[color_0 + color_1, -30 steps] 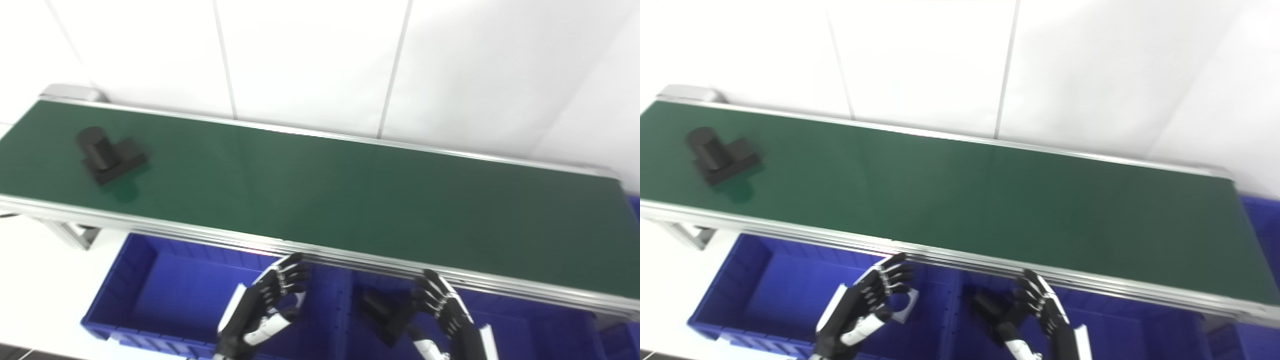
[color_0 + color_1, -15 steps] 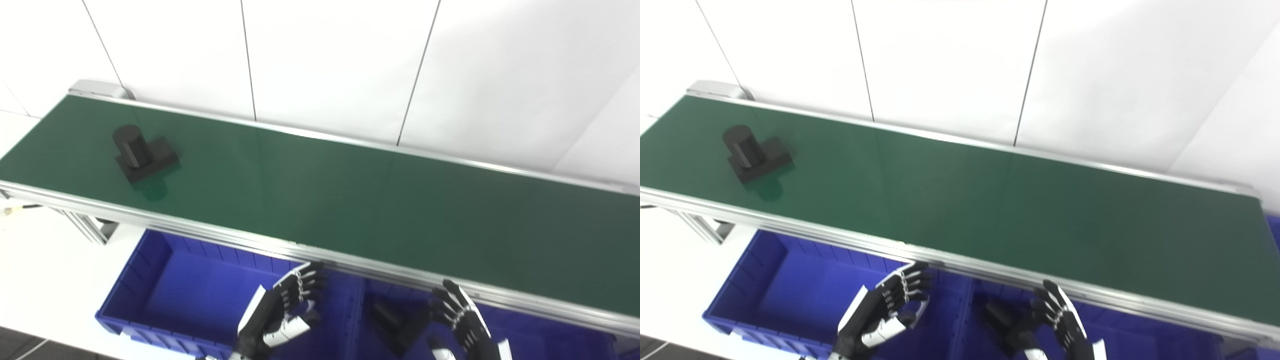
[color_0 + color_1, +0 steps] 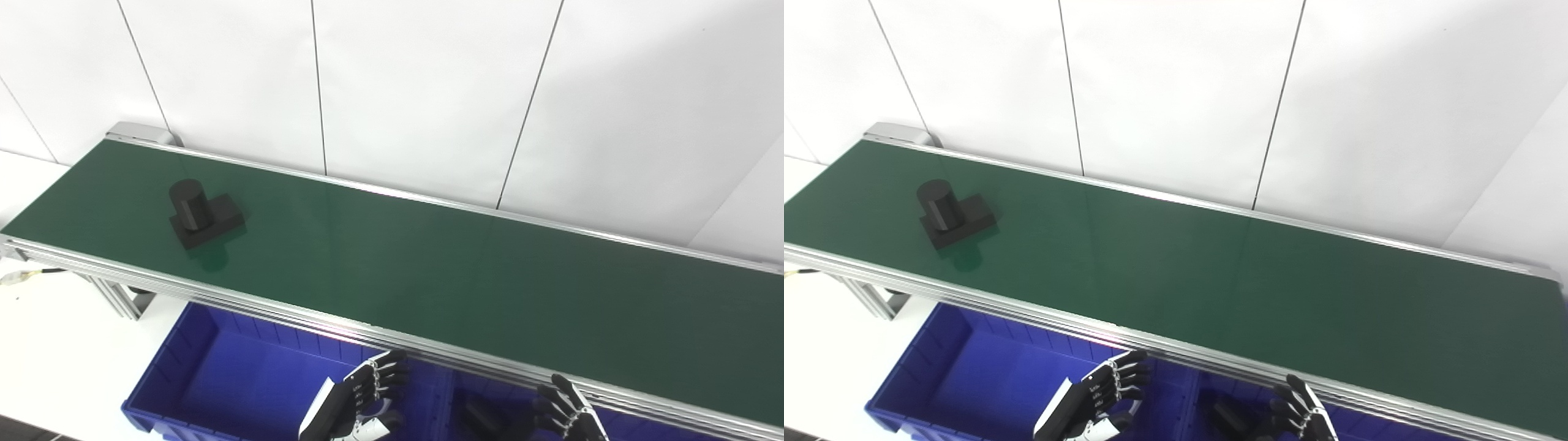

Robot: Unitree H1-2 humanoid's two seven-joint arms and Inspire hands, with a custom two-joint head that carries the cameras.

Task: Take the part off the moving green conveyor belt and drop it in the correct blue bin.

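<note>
The whole view has tipped upward over the last second, so the wall takes up more of it and the two hands have slid toward the bottom edge; that is the head lifting, not the hands dropping far. What has truly changed is the black part (image 3: 202,212), a stubby cylinder standing on a square base: it rides the green conveyor belt (image 3: 429,269) near its left end and has crept a little further in from the end roller than it was a second ago, carried rightward toward the robot. It is still well apart from both hands. The left hand (image 3: 358,404) hangs over the left blue bin (image 3: 184,361) just below the belt's near rail, fingers apart and loosely curled, holding nothing. The right hand (image 3: 566,413) shows only its upper fingers at the frame's bottom, spread and empty so far as I can see, above the right blue bin (image 3: 1206,398), where another dark part (image 3: 484,419) already lies. To my eye this is a waiting moment: the pick has not begun, and the part must travel further along before either hand can reach over the rail for it. Since the part on the belt looks like the one lying in the right-hand bin, I would guess that is where it belongs
</note>
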